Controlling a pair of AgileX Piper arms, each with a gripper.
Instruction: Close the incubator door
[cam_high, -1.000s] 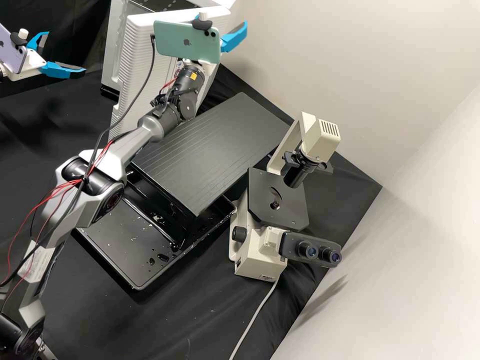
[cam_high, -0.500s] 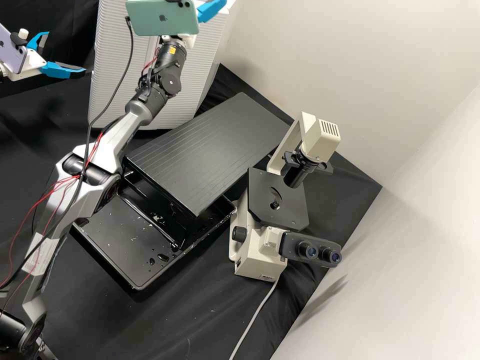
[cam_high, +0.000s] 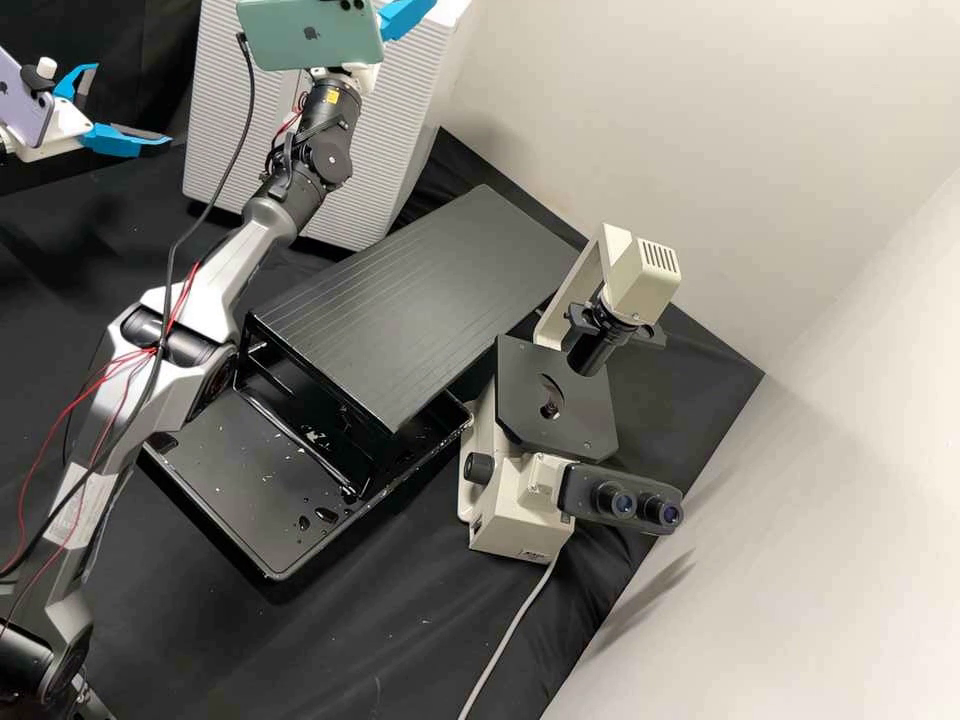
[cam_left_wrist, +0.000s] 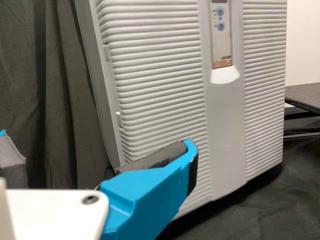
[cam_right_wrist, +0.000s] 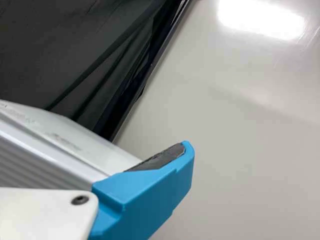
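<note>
Appears to have pushed the ribbed incubator door (cam_left_wrist: 160, 100), behind the black platform (cam_high: 420, 300), inward with the right gripper (cam_high: 407, 16), seemingly spread. Looks closed, or nearly so. Has fingers spread also at the left gripper (cam_high: 132, 104), pinching nothing.

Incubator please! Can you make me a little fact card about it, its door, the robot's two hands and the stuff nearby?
incubator: pale grey, at the back of the bench
door: ridged, looks shut
buttons: two blue ones on the front
left hand: open and empty, at the high view's upper left
right hand: open, by the incubator; can't tell if touching
microscope: cream and black, upright
tray: black, with wet-looking spots
grooved board: raised over part of the tray
</note>
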